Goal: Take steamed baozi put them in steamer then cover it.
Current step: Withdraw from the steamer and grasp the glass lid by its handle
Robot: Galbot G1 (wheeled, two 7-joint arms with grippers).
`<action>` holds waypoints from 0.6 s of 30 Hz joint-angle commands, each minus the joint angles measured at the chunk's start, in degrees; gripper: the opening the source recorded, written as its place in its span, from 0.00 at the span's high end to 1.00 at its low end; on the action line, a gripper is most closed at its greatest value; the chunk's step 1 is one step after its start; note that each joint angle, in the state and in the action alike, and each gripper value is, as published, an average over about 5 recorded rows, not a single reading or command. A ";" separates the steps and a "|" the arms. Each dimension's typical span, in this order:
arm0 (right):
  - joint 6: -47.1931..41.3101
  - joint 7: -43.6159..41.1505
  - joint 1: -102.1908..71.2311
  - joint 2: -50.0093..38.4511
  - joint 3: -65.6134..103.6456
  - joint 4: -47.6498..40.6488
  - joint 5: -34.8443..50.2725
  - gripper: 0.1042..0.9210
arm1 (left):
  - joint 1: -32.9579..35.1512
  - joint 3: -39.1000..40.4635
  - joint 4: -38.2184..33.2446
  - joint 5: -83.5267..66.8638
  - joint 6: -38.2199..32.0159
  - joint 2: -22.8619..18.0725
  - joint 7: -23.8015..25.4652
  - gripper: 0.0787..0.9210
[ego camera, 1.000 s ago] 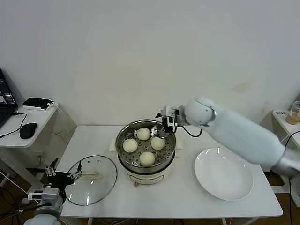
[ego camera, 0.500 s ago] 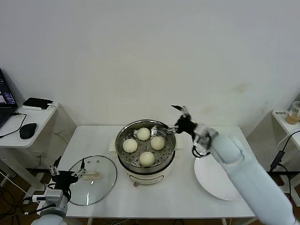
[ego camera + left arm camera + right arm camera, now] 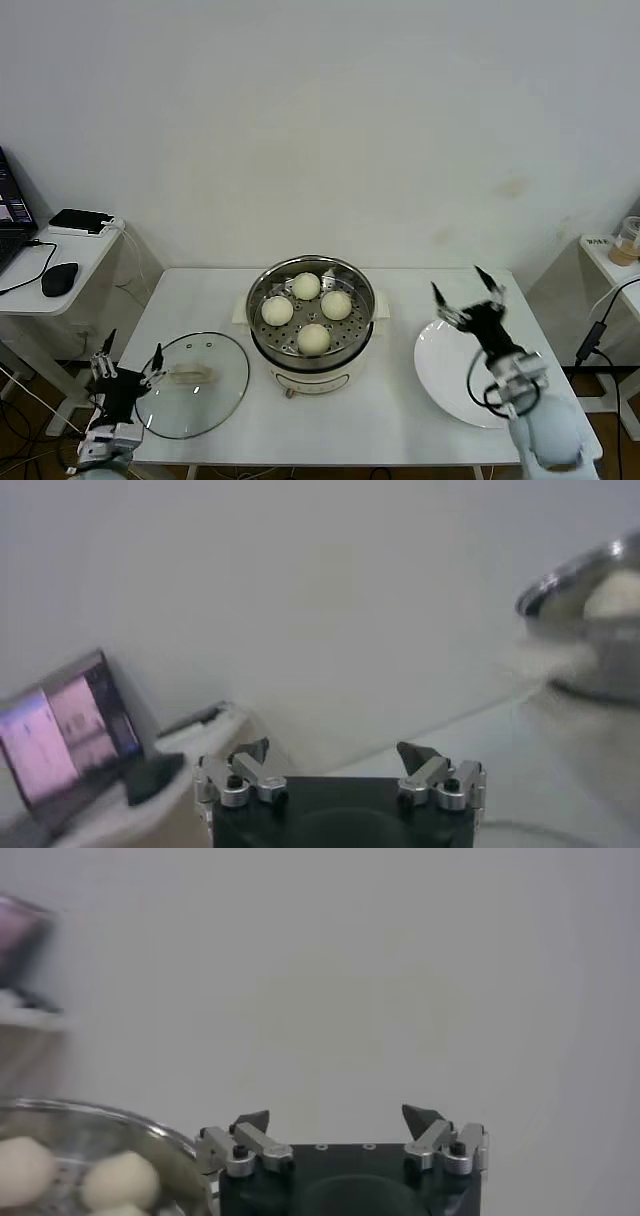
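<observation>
So all four steamed baozi [image 3: 307, 311] are sitting on the perforated tray inside the steamer [image 3: 311, 348], which stands around the middle of the white table [image 3: 350, 420] on its cream base. Two buns are toward the back and two toward the front, close together but each clearly its own bun. The cover [image 3: 194, 383] is not on yet: it lies flat on the table to the robot's left of the steamer, just beside it, with the cream handle facing up. The left gripper [image 3: 127, 367] is raised well above the table's front left corner, near the lid's outer rim, fingers spread wide and holding nothing. It doesn't touch the glass but hangs higher up. The right gripper [image 3: 465, 296] is over on the other side, raised above the near edge of the white plate [image 3: 468, 384], fingers pointing level toward the wall and splayed apart, also empty, and well apart from the steamer. Both wrist views show the jaws spread with nothing between them. Off to the left there's a small side table [image 3: 58, 255] with a black mouse [image 3: 60, 277] and a laptop [image 3: 12, 212] at the edge.
</observation>
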 commanded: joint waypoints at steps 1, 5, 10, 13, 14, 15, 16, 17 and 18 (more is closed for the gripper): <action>1.94 3.80 -13.16 7.00 11.55 3.64 -0.86 0.12 | 5.46 -4.11 5.07 39.89 -8.53 3.51 -0.51 0.12; 2.15 3.73 -13.34 7.53 11.07 3.36 -2.53 0.12 | 6.74 -3.90 5.07 45.14 -8.48 3.95 -0.10 0.12; 2.29 3.83 -13.78 7.90 10.62 3.48 -2.85 0.12 | 5.99 -2.47 6.08 47.24 -8.24 3.95 0.86 0.12; 2.44 3.86 -14.16 7.96 10.49 3.48 -3.07 0.12 | 4.80 -1.42 6.78 47.22 -8.19 3.99 1.07 0.12; 2.47 3.87 -14.24 8.00 10.44 3.43 -3.16 0.12 | 4.36 -0.99 6.96 47.19 -8.20 3.97 1.16 0.12; 2.48 3.91 -14.30 8.06 10.38 3.37 -3.25 0.12 | 3.88 -0.52 7.15 47.16 -8.17 3.97 1.29 0.12; 2.47 3.95 -14.34 8.12 10.32 3.30 -3.36 0.12 | 3.43 0.00 7.35 47.16 -8.12 3.97 1.43 0.12; 2.44 4.01 -14.38 8.19 10.23 3.24 -3.47 0.12 | 2.97 0.53 7.59 47.16 -8.06 3.97 1.58 0.12; 2.38 4.08 -14.41 8.25 10.14 3.19 -3.56 0.12 | 2.53 1.17 7.86 47.14 -8.00 3.98 1.75 0.12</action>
